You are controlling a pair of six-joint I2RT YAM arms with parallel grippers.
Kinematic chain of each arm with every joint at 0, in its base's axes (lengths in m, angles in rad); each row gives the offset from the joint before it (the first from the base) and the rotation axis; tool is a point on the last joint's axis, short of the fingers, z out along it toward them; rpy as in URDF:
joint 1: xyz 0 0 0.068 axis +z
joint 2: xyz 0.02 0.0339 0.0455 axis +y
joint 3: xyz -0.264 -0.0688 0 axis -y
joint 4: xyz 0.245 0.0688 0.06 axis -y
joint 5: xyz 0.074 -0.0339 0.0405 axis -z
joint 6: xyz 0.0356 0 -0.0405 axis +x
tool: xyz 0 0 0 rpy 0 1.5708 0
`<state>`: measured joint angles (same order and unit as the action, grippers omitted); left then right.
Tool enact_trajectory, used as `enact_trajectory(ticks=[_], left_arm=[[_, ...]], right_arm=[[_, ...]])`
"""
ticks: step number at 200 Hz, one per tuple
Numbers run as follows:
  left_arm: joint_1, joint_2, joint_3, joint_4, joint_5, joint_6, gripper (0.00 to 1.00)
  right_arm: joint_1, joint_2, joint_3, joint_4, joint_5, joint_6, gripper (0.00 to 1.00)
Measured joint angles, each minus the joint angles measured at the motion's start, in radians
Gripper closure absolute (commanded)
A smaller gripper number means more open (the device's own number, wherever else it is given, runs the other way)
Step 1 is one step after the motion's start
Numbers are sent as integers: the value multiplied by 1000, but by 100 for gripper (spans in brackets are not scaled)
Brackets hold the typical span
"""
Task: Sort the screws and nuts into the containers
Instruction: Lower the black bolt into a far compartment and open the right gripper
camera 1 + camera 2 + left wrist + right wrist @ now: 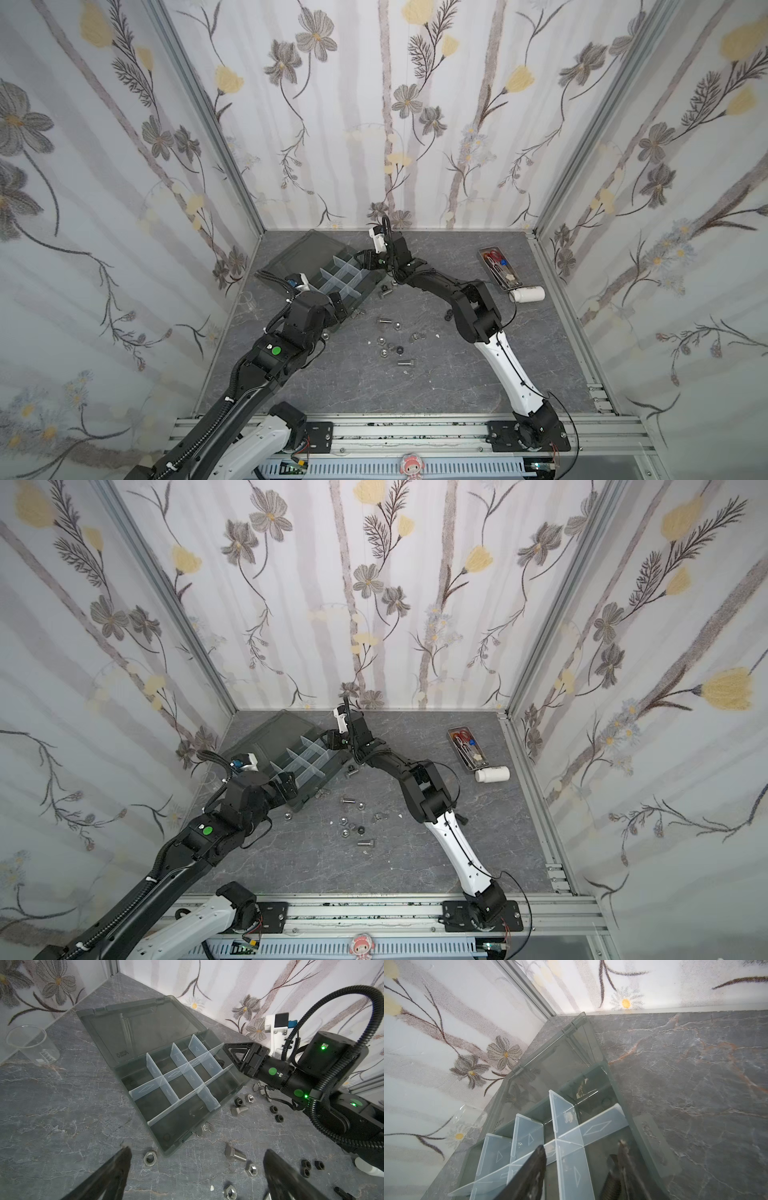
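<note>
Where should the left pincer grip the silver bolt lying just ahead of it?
Grip the silver bolt across its threaded shank, descending from above with the left pincer: it lies flat on its side, and a hex nut crowds its tip.

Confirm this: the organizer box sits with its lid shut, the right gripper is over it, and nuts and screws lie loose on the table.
Not shut: the lid of the organizer box lies fully open, as the left wrist view shows. The rest is right.
</note>
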<state>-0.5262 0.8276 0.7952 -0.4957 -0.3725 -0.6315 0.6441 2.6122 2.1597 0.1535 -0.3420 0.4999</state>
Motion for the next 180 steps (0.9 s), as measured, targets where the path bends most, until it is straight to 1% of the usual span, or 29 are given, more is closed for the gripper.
enact_trajectory(ticks=[11,60,84,110,134,152,166,180], left_arm=[[0,5,8,-8,7,2,0],[0,48,58,-58,43,31,6],[0,79,84,-73,68,50,10],[-7,113,98,-90,91,56,15],[-32,141,100,-109,111,57,18],[-58,167,101,-110,114,56,19],[-82,192,104,-112,115,56,19],[-99,217,109,-113,115,56,19]], right_arm=[[-1,0,0,0,0,0,42],[-5,-3,-2,-16,-1,-15,41],[-9,-57,-78,-19,-3,-30,42],[-25,-181,-231,-4,0,-30,42],[-48,-360,-387,12,8,-26,43],[-70,-510,-492,53,10,-22,42],[-86,-587,-567,100,13,-22,42],[-105,-645,-646,107,23,-22,42]])
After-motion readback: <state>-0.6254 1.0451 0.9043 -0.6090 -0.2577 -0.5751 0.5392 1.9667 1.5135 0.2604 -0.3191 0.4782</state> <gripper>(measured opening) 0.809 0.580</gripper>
